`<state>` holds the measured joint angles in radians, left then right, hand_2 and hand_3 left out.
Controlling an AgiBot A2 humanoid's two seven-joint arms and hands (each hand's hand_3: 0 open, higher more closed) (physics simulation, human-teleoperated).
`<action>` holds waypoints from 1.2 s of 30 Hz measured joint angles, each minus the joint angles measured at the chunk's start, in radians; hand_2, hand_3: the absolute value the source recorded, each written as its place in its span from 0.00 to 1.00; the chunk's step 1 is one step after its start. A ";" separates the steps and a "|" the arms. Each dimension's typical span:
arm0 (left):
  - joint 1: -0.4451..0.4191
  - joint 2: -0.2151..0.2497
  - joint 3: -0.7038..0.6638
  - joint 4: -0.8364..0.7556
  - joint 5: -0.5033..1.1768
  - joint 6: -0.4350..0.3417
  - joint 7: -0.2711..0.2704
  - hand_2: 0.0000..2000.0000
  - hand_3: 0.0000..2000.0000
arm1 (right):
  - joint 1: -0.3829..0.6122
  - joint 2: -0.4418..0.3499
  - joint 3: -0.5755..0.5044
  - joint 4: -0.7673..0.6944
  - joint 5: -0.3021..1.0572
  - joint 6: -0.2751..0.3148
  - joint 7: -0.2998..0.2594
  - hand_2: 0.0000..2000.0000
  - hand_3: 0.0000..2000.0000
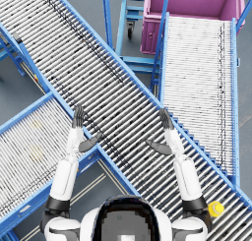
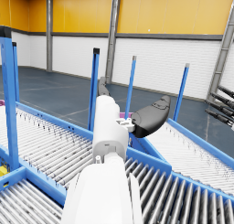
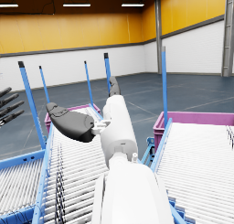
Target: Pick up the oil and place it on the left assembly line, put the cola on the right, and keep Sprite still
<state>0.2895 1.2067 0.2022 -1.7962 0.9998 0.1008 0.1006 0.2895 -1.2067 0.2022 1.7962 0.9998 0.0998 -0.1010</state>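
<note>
Both hands hover over the long central roller conveyor [image 1: 113, 92]. My left hand [image 1: 81, 132] is open, fingers stretched forward and thumb out to the side, holding nothing. My right hand [image 1: 165, 134] mirrors it, also open and empty. A small round yellow object [image 1: 215, 208] sits on the central conveyor beside my right elbow; it may be the oil's cap seen from above. No cola or Sprite shows in any view. In the wrist views the left hand [image 2: 148, 118] and the right hand [image 3: 71, 122] each hold nothing.
A left conveyor [image 1: 29, 146] and a right conveyor [image 1: 197, 87] branch off the central one, all with blue side rails. A pink bin [image 1: 197, 4] stands at the right conveyor's far end. Blue upright posts [image 2: 93, 88] rise beside the rails.
</note>
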 measured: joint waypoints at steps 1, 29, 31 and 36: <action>0.000 0.000 0.000 0.000 0.000 0.000 0.000 0.00 0.00 | 0.000 0.000 0.000 0.000 0.000 0.000 0.000 0.00 0.00; 0.000 0.000 0.000 0.000 0.000 0.000 0.000 0.00 0.00 | 0.000 0.000 0.000 0.000 0.000 0.000 0.000 0.00 0.00; 0.000 0.000 0.000 0.000 0.000 0.000 0.000 0.00 0.00 | 0.000 0.000 0.000 0.000 0.000 0.000 0.000 0.00 0.00; 0.000 0.000 0.000 0.000 0.000 0.000 0.000 0.00 0.00 | 0.000 0.000 0.000 0.000 0.000 0.000 0.000 0.00 0.00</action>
<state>0.2895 1.2067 0.2022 -1.7962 0.9998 0.1008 0.1006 0.2895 -1.2067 0.2022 1.7962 0.9998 0.0998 -0.1010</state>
